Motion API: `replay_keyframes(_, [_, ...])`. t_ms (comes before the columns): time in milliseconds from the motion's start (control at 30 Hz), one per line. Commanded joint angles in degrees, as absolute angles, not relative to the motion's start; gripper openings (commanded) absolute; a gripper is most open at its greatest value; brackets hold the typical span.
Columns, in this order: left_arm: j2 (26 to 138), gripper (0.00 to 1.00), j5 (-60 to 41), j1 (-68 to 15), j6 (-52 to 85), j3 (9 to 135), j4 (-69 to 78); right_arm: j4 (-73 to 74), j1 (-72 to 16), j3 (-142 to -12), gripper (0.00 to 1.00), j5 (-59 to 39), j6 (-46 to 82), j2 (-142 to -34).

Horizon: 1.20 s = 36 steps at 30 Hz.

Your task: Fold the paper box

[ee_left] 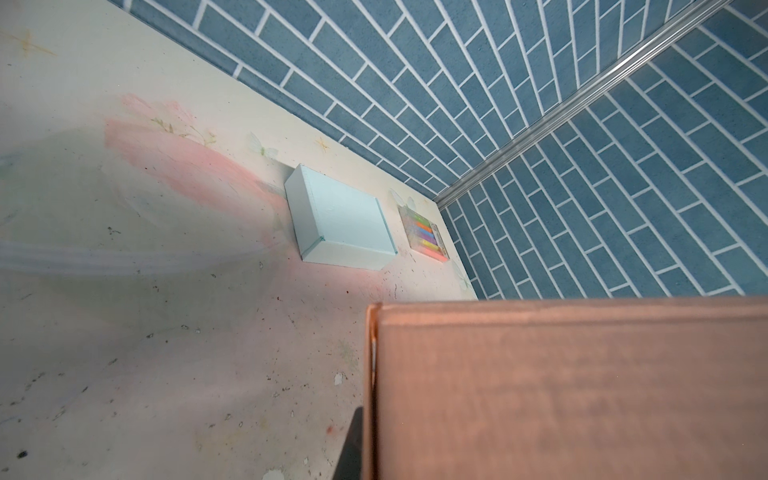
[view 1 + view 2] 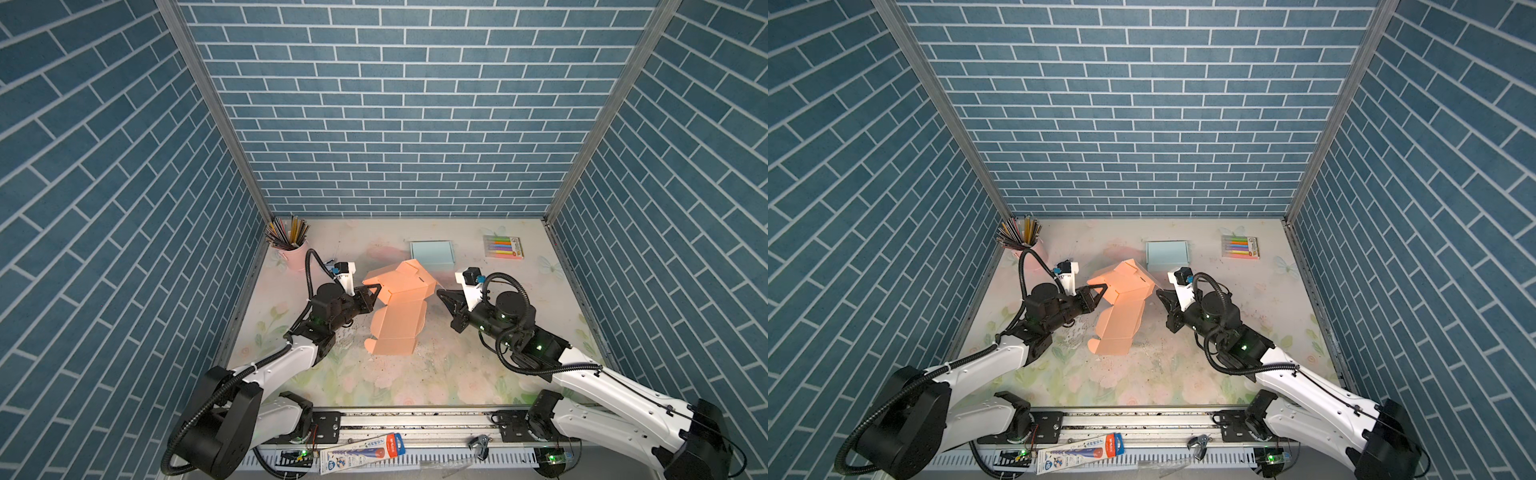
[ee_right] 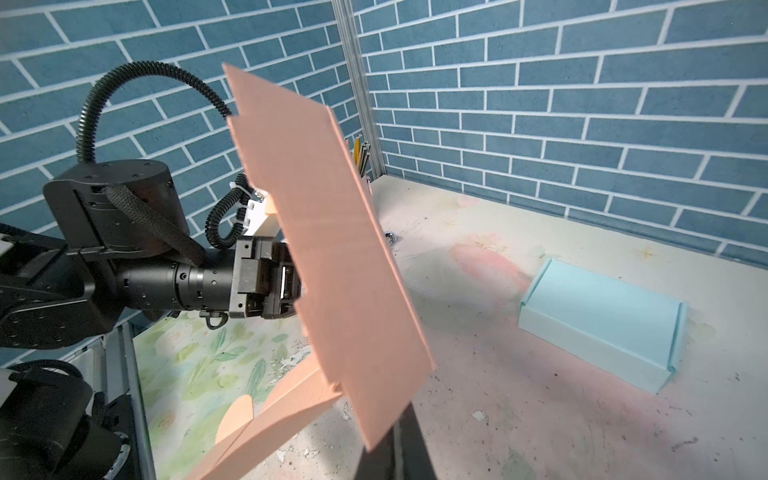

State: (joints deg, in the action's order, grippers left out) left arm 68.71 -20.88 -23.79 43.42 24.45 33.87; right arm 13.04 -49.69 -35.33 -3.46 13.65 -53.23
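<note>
The orange paper box (image 2: pixel 399 307) (image 2: pixel 1121 307) is a partly folded cardboard sheet in the middle of the table. Its lower part rests on the table and its upper panel (image 3: pixel 332 249) stands raised and tilted. My left gripper (image 2: pixel 377 288) (image 2: pixel 1104 287) is shut on the left edge of that raised panel. In the left wrist view the panel (image 1: pixel 561 395) fills the lower right, with one dark finger (image 1: pixel 352 449) beside its edge. My right gripper (image 2: pixel 439 294) (image 2: pixel 1159 293) (image 3: pixel 399 440) is shut, its tips at the panel's right corner. I cannot tell whether they touch it.
A folded light blue box (image 2: pixel 432 255) (image 2: pixel 1168 253) (image 3: pixel 602 320) lies behind the orange one. A pack of coloured markers (image 2: pixel 503 247) (image 1: pixel 424 235) lies at the back right. A pink cup of pencils (image 2: pixel 289 241) stands in the back left corner. Brick-patterned walls enclose three sides.
</note>
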Motion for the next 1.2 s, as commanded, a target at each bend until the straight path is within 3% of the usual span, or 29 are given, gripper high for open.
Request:
replay_keyframes(0, [68.83,0.08,-21.94,-23.39,44.43,23.71,36.63,18.07,-49.56,-35.89,0.03,-5.80,15.46,-54.59])
replay_keyframes(467, [69.01,0.07,-22.31,-23.65,44.65,23.19,37.56,26.10,-48.78,-35.10,0.02,-9.34,20.19,-59.92])
replay_keyframes(667, [69.10,0.07,-22.04,-23.65,44.39,23.18,37.11,21.91,-48.08,-36.03,0.03,-9.16,20.27,-60.56])
replay_keyframes(867, [70.29,0.07,-23.08,-22.16,44.76,22.65,38.09,16.28,-47.80,-35.24,0.12,-10.40,17.74,-55.85])
replay_keyframes(1167, [72.49,0.06,-19.16,-20.93,42.03,22.77,35.99,6.86,-49.74,-37.09,0.13,-7.30,17.39,-50.57])
